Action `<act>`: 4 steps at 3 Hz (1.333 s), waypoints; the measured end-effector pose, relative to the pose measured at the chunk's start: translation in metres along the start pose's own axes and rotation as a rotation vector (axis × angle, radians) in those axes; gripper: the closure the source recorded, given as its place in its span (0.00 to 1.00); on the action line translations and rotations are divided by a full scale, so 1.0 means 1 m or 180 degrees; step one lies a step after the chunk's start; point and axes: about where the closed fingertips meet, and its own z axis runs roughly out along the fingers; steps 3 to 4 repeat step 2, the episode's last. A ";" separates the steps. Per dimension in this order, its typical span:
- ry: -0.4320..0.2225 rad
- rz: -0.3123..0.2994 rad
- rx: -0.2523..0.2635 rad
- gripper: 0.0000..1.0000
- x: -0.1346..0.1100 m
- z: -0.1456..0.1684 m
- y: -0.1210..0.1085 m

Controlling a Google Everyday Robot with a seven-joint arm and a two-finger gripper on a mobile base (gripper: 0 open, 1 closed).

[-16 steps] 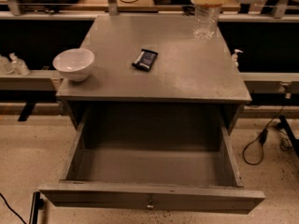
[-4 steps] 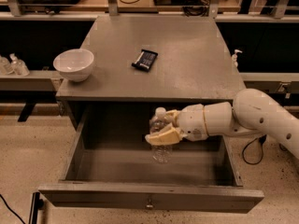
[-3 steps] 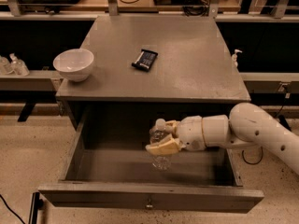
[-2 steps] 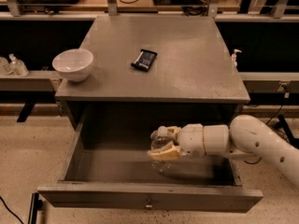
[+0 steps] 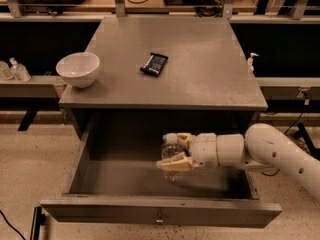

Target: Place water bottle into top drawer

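Item 1, water bottle [image 5: 171,149]: clear ribbed plastic, inside the open top drawer [image 5: 125,210], right of its centre. Long axis roughly upright, base end pointing down at the drawer floor and the upper end rising between the claw's tips. Whether the base touches the floor cannot be told. The cap is not clearly made out.

Item 2, gripper [image 5: 168,152]: reaching into the drawer from the right, its tips pointing left. The two pale fingers [image 5: 175,164] are opening around the water bottle, one on the far side and one on the near side, parted by more than the bottle's width. It touches nothing else that can be seen.

Item 3, arm [image 5: 280,151]: white, rounded segments, running from the right edge of the scene over the drawer's right wall to the gripper.

Item 4, top drawer: grey, wide and shallow, pulled fully out toward the near side. Flat front panel with a small metal knob [image 5: 159,217] at its centre. Apart from the bottle and the claw, only the bare grey floor shows inside.

Item 5, table top [image 5: 210,79]: grey, above the drawer. On it, a white bowl [image 5: 78,69] near the left edge and a dark flat packet [image 5: 154,64] near the middle, well apart.

Item 6, small pump bottle [image 5: 251,62]: white top, on the ledge just right of the table
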 end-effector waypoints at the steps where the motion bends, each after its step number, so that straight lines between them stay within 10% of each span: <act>1: -0.0002 -0.0002 -0.0011 0.00 -0.001 0.002 0.001; 4: -0.0002 -0.0002 -0.0012 0.00 -0.001 0.002 0.001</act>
